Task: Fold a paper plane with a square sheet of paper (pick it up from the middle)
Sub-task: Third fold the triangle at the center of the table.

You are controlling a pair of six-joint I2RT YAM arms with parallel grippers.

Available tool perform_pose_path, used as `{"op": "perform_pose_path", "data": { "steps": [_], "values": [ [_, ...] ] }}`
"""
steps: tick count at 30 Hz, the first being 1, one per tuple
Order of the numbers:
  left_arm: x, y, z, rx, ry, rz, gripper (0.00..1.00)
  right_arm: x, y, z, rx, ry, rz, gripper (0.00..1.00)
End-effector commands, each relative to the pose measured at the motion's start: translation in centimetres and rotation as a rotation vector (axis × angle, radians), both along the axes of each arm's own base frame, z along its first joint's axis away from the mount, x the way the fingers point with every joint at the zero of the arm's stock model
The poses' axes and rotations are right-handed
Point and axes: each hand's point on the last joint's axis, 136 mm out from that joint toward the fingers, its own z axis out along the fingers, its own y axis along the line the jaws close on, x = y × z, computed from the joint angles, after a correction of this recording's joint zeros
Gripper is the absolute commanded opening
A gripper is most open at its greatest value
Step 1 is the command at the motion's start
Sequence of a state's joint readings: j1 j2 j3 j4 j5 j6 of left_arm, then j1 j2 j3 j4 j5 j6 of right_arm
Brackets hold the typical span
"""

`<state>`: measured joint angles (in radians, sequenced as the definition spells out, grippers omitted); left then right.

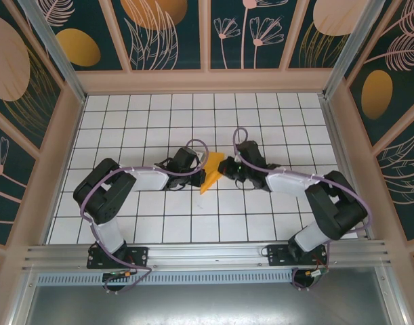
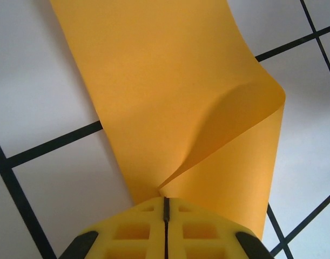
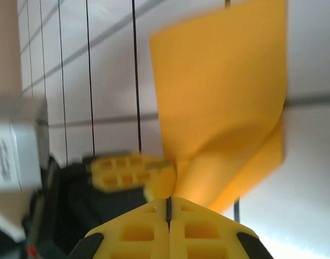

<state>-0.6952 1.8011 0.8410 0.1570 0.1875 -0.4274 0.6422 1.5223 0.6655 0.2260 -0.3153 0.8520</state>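
Note:
The square sheet of paper point(image 1: 211, 173) is orange-yellow and folded into a narrow shape that points toward the near edge. It lies at the middle of the table between both grippers. My left gripper point(image 1: 197, 169) is shut, pinching the paper's left side. In the left wrist view its jaws point(image 2: 166, 204) meet on the paper point(image 2: 154, 91), where one flap curls up. My right gripper point(image 1: 226, 170) is shut and empty above the opposite edge. In the right wrist view the paper point(image 3: 219, 91) lies past the right gripper's closed tips point(image 3: 168, 204), and the left gripper's yellow fingers point(image 3: 127, 171) sit just beyond.
The white tiled table point(image 1: 193, 122) spreads out on all sides of the paper. Patterned walls with wooden frames point(image 1: 207, 80) enclose it at the back and sides. The aluminium rail point(image 1: 207, 257) with both arm bases runs along the near edge.

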Motion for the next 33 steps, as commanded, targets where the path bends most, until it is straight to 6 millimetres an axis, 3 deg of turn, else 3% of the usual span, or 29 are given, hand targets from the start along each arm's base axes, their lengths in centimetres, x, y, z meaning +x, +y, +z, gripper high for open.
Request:
{"op": "perform_pose_path", "data": {
  "steps": [1, 8, 16, 33],
  "values": [
    [-0.7, -0.3, -1.2, 0.007, 0.048, -0.033, 0.09, -1.7, 2.6, 1.6, 0.135, 0.015, 0.021, 0.00],
    [-0.7, -0.3, -1.7, 0.016, 0.060, -0.035, 0.10, -4.2, 4.9, -0.7, 0.160, 0.093, 0.063, 0.00],
    [-0.7, -0.3, -1.8, 0.019, 0.062, -0.038, 0.10, -5.2, 5.0, -2.6, 0.116, 0.154, 0.094, 0.00],
    [-0.8, -0.4, -2.0, 0.021, 0.068, -0.044, 0.10, -5.3, 5.7, -4.5, 0.118, 0.179, 0.117, 0.00]
  ]
}}
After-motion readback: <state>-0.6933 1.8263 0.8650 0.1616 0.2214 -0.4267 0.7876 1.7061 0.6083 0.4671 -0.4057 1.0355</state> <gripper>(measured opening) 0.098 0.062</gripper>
